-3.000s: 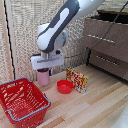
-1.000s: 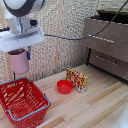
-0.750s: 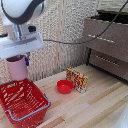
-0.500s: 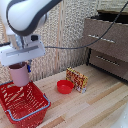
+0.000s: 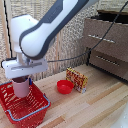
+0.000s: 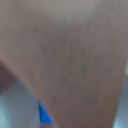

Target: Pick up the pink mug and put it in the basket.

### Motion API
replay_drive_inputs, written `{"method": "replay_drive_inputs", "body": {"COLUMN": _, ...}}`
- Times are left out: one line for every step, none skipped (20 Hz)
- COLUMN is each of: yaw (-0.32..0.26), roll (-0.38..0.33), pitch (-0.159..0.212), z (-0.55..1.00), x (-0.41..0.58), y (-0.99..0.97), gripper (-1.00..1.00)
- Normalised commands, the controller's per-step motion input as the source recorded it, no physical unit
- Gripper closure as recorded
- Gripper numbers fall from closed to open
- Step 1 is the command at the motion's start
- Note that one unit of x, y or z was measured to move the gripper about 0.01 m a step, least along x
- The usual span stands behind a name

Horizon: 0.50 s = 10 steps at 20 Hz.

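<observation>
Mug-moving takes place on a pale wooden worktop [image 5: 95, 105] set against a woven, cane-like wall, with a dark wooden dresser [image 5: 107, 42] at the exterior view's right. Largest on the worktop is the red lattice basket [image 5: 27, 107] with its grey-blue rim, at the exterior view's left; a shallow red bowl [image 5: 65, 86] and a small patterned box [image 5: 77, 79] stand near each other, apart from it. The white arm's tool [image 5: 21, 79] is closed on the mug [image 5: 21, 88], a small pale pink cylinder held upright, its lower part down within the basket walls. Half a second ago it hung higher, near the rim. The wrist view is filled by a blurred pinkish surface.
</observation>
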Motion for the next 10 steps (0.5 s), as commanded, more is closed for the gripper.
{"method": "replay_drive_inputs", "body": {"yaw": 0.017, "roll": 0.033, "pitch": -0.032, "z": -0.40, "x": 0.031, "y": 0.00, "gripper": 1.00}}
{"method": "replay_drive_inputs", "body": {"yaw": 0.020, "roll": 0.029, "pitch": -0.002, "z": -0.37, "x": 0.066, "y": 0.00, "gripper": 1.00}}
{"method": "replay_drive_inputs", "body": {"yaw": 0.021, "roll": 0.026, "pitch": 0.000, "z": -0.32, "x": 0.069, "y": 0.00, "gripper": 1.00}}
{"method": "replay_drive_inputs", "body": {"yaw": 0.020, "roll": 0.021, "pitch": 0.000, "z": -0.28, "x": 0.091, "y": 0.00, "gripper": 1.00}}
{"method": "replay_drive_inputs", "body": {"yaw": 0.013, "roll": 0.012, "pitch": 0.017, "z": -0.22, "x": 0.106, "y": 0.00, "gripper": 1.00}}
{"method": "replay_drive_inputs", "body": {"yaw": 0.005, "roll": 0.003, "pitch": 0.026, "z": -0.16, "x": 0.111, "y": 0.00, "gripper": 1.00}}
{"method": "replay_drive_inputs", "body": {"yaw": 0.001, "roll": 0.000, "pitch": 0.018, "z": -0.11, "x": 0.077, "y": 0.01, "gripper": -1.00}}
{"method": "replay_drive_inputs", "body": {"yaw": 0.000, "roll": 0.000, "pitch": 0.019, "z": -0.07, "x": 0.049, "y": 0.07, "gripper": -1.00}}
{"method": "replay_drive_inputs", "body": {"yaw": 0.000, "roll": 0.000, "pitch": 0.010, "z": -0.05, "x": 0.020, "y": 0.09, "gripper": -1.00}}
{"method": "replay_drive_inputs", "body": {"yaw": 0.000, "roll": 0.000, "pitch": 0.000, "z": -0.08, "x": 0.040, "y": 0.15, "gripper": -1.00}}
